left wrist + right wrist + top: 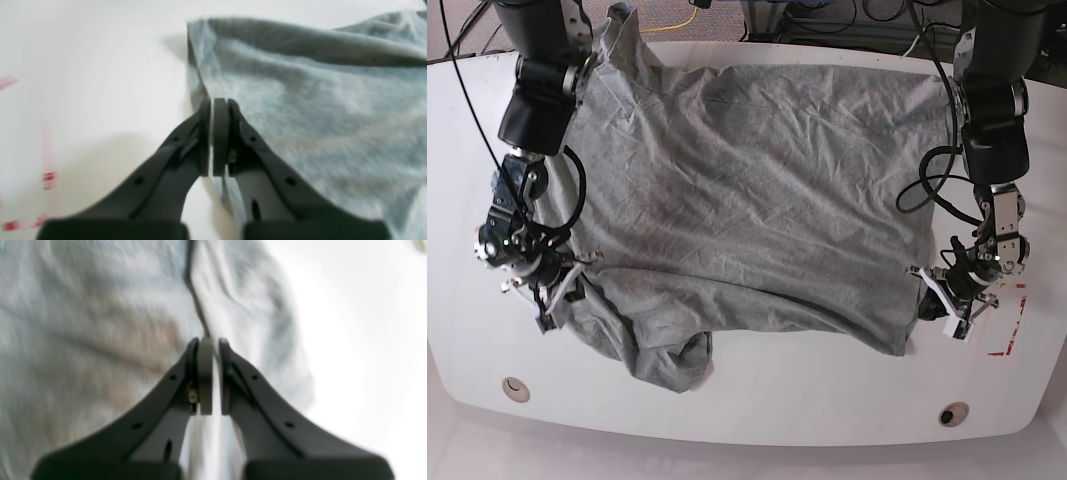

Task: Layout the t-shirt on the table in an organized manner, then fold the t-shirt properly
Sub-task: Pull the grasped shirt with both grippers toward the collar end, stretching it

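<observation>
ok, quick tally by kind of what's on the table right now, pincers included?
Heather-grey cotton t-shirt: 1
Dark pincers, left pincer and right pincer, each shut on the shirt: 2
Round holes in the glossy white table, one and another: 2
Total: 5

Counted one t-shirt, grey. One table, white. Two arms, so two grippers: left gripper and right gripper. Two round holes along the table's near edge. One red outline mark, only partly visible.
</observation>
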Tool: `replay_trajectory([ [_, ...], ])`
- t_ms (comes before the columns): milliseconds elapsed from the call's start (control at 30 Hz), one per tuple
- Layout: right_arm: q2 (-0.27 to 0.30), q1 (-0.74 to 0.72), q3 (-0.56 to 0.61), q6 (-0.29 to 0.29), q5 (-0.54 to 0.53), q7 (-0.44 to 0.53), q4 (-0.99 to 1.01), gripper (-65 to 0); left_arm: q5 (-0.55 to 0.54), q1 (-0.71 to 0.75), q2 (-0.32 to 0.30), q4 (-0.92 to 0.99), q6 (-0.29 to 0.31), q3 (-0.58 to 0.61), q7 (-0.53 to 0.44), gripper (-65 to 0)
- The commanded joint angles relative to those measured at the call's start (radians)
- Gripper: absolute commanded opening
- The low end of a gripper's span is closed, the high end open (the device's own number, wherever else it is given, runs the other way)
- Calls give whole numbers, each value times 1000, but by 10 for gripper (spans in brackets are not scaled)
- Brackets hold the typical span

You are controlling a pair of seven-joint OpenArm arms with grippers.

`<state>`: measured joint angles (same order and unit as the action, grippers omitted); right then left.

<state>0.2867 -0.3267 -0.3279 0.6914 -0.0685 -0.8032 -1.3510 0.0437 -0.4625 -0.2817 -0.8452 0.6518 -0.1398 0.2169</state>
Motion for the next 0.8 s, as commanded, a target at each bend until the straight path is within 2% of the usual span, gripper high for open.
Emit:
replay_trajectory([
  [0,3,91,-3,7,-21,9,-169,-615,-52,55,6,-158,7,-4,-1,-650],
  [233,-50,297,-49,7,-60,8,-420,-615,-89,244,8,-449,7,-4,17,-650],
  [333,-96,361,-89,7,-55,8,-485,-615,-89,327,9,-560,7,-4,19,-650],
  [600,-166,498,-149,7,-55,3,-629,-614,-90,469,8,-744,24,-13,91,-650],
  [667,-179,524,-153,7,-52,3,-648,-598,-90,497,8,-773,46,-27,98,-650],
  [767,-211,570,-193,7,-57,3,-669,-509,-90,537,11,-807,46,-60,98,-608],
])
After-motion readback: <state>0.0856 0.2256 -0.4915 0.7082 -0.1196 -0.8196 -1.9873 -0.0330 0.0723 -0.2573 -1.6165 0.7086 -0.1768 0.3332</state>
